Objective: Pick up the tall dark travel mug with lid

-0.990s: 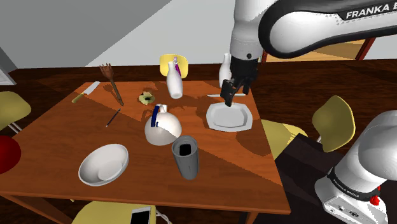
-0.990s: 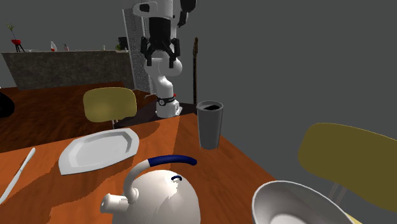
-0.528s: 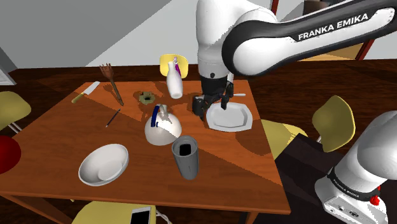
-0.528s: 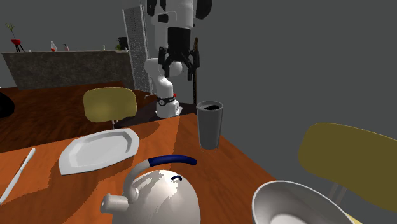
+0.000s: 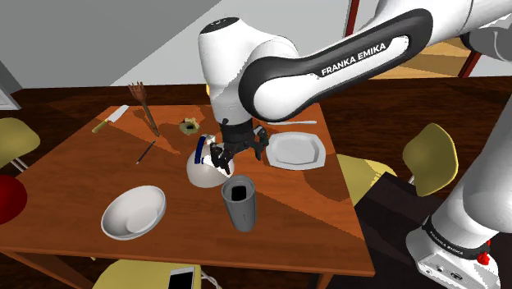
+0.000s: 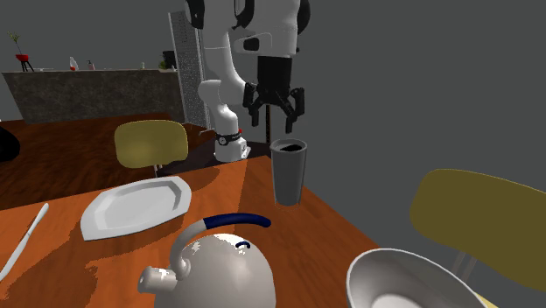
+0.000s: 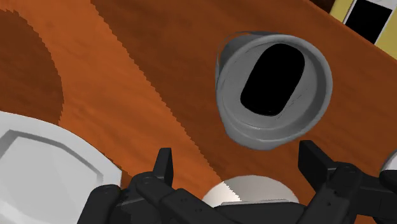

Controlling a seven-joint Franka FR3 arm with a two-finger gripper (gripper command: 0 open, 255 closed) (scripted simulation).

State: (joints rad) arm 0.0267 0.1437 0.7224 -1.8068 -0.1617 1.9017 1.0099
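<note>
From the shoulder view, a tall dark grey mug (image 5: 240, 205) stands upright towards the near edge of the wooden table (image 5: 82, 176), to the right of a white bowl (image 5: 134, 211). Just behind the mug sits a white kettle (image 5: 201, 171) with a blue handle. A white plate (image 5: 294, 150) lies further back on that view's right. The gripper (image 5: 240, 153) hangs over the kettle, just behind the mug, its fingers spread apart and holding nothing.

In the second exterior view the mug (image 6: 288, 171) stands beyond the kettle (image 6: 214, 267), to the right of the plate (image 6: 136, 207). The gripper (image 6: 276, 109) appears just above the mug's top, jaws wide, clear of it.

In the wrist view the mug (image 7: 267, 130) shows its round rim and dark oval opening ahead of the gripper (image 7: 238, 156). The parted fingers (image 7: 164, 167) do not touch it.
</note>
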